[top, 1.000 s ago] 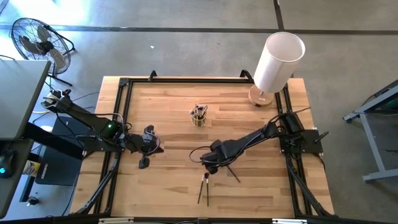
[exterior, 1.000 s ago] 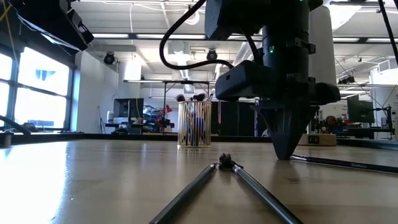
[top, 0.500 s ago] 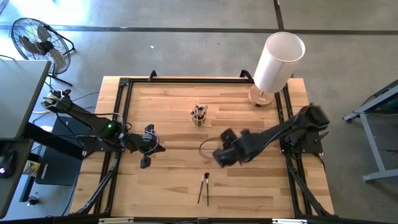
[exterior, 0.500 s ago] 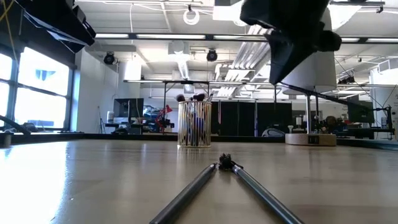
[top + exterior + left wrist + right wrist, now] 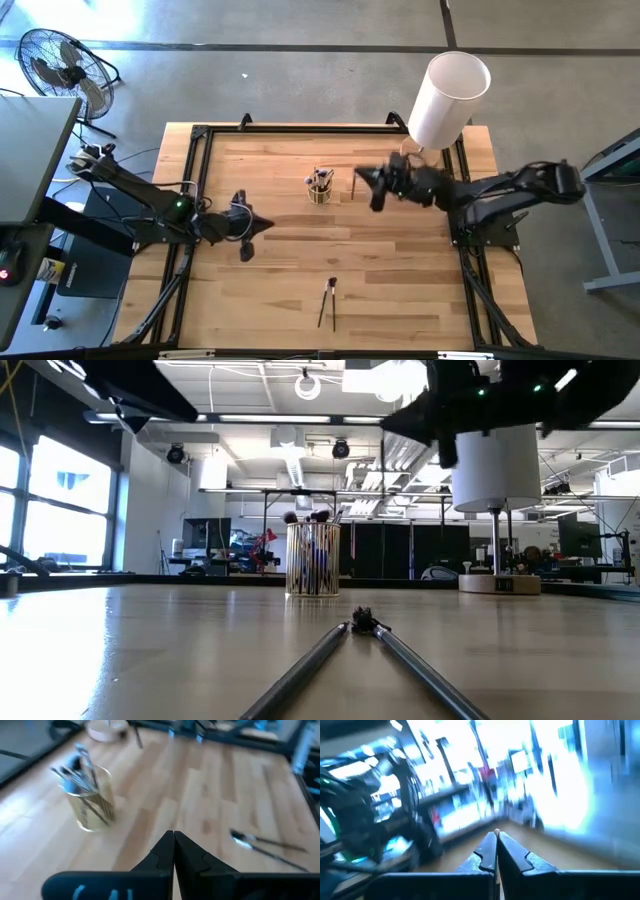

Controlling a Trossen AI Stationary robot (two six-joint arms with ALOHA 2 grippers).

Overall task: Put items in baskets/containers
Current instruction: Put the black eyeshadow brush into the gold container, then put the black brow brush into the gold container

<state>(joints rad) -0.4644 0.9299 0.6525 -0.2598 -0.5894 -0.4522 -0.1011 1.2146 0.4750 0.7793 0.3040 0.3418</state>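
The clear yellowish cup stands on its base on the far middle of the table with several brushes upright in it; it also shows in the low view and the left wrist view. Two brushes lie on the table near the front, their heads meeting. My right gripper hovers just right of the cup, shut on one dark brush. My left gripper hangs shut over the left middle of the table, touching nothing. My right gripper pinches the thin dark brush between its two fingers, which reach in about level from the table's right side and lie across it. The brush is lifted clear of the table. Which part of the handle it has cannot be told; the wrist view is blurred.
A big white cylinder on a round wooden base stands at the far right corner, just behind my right arm. A black frame runs along the table's edges. Bare wood lies between the cup and the two lying brushes.
My right gripper rose from the table's near middle with a brush pinched in it, then swung toward the far edge and now hangs beside the cup. That brush has gone from the table. My left gripper has shifted slightly toward the right.
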